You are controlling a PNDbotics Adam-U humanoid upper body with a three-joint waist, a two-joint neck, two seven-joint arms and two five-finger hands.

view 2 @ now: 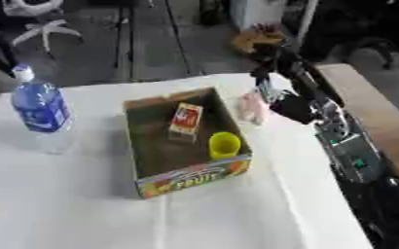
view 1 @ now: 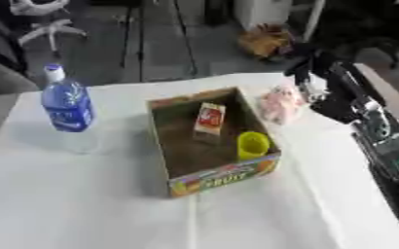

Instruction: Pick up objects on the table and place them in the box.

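Note:
An open cardboard box [view 1: 224, 178] with "FRUIT" printed on its front wall stands in the middle of the white table [view 1: 83, 204]. Inside it are a red and orange carton [view 1: 209, 118] and a yellow cup [view 1: 252, 145]. A pale pink object [view 1: 281, 105] is just outside the box's right wall, at table height. My right hand [view 1: 312, 73] comes in from the right and is beside and a little behind the pink object, right against it. It is not holding the object. A blue water bottle [view 1: 66, 105] with a white cap stands upright at the left.
My right arm [view 1: 382, 136] runs along the table's right edge. A wooden surface [view 2: 365, 102] lies beyond that edge. Past the far edge are a dark floor, a chair base [view 1: 45, 24] and a brown heap [view 1: 267, 41].

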